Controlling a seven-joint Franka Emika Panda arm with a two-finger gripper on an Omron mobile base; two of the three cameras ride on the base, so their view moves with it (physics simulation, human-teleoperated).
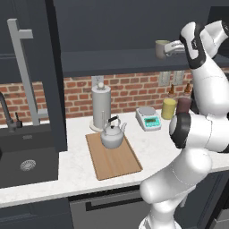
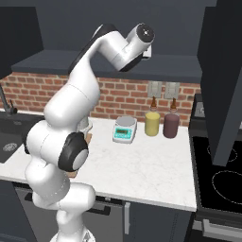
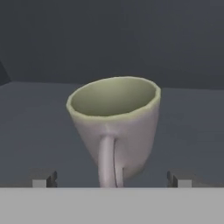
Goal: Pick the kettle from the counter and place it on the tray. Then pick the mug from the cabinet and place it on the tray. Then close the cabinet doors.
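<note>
Your white Franka arm (image 1: 197,147) fills the lower right of the left base view and reaches up to the dark navy wall cabinet (image 1: 116,60). On its dark inner shelf you see the small grey-beige ceramic mug (image 1: 162,49), with the gripper (image 1: 175,47) level with it and just beside it on the arm's side. Below the cabinet, the squat silver-grey metal kettle (image 1: 112,134) stands upright on the far end of the flat light-brown wooden tray (image 1: 117,163), which lies on the white speckled stone counter (image 1: 152,147). Behind the kettle stands a tall grey paper-towel holder (image 1: 101,107). To the tray's right sits a small white digital scale (image 1: 148,118), then a yellow jar (image 1: 169,108) and a dark-red jar (image 1: 183,106).

From the right base view, you see the arm's wrist raised to the cabinet shelf; the scale (image 2: 125,129) and both jars stand below it on the counter (image 2: 142,165).

From the hand view, the mug (image 3: 116,127) stands centred, handle toward you. Both dark fingertips (image 3: 43,180) stand wide apart, one either side, clear of the mug: the claw is released.
</note>
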